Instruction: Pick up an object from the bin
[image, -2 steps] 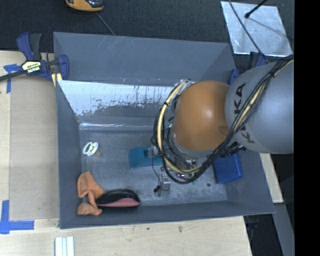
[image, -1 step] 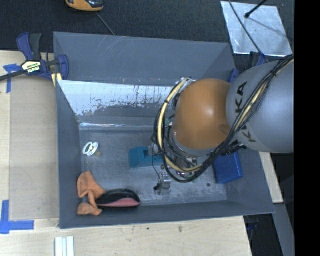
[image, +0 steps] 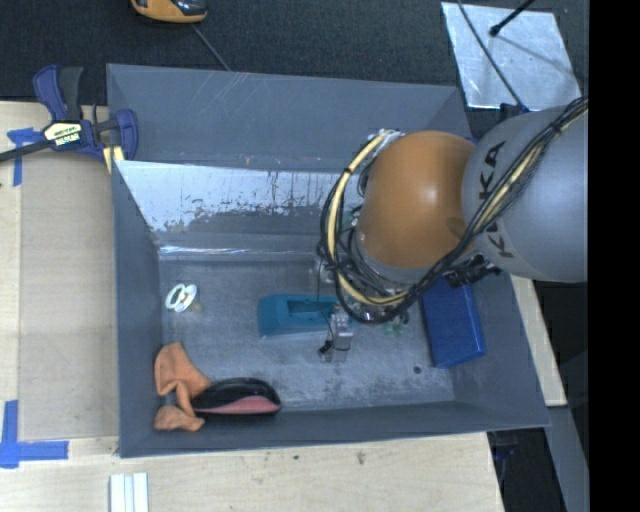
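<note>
As gripper (image: 338, 341) hovers, bin (image: 250, 200) holds blk (image: 290, 314).

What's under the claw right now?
The right end of a teal plastic piece runs beneath the claw. The arm covers where that end stops, and part of the blue block beside it.

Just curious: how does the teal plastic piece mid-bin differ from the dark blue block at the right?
The teal stepped plastic piece is lighter and irregular; the dark blue rectangular block is plain. The teal piece lies left-to-right mid-floor; the block runs top-to-bottom by the right wall. Both are bluish.
</note>
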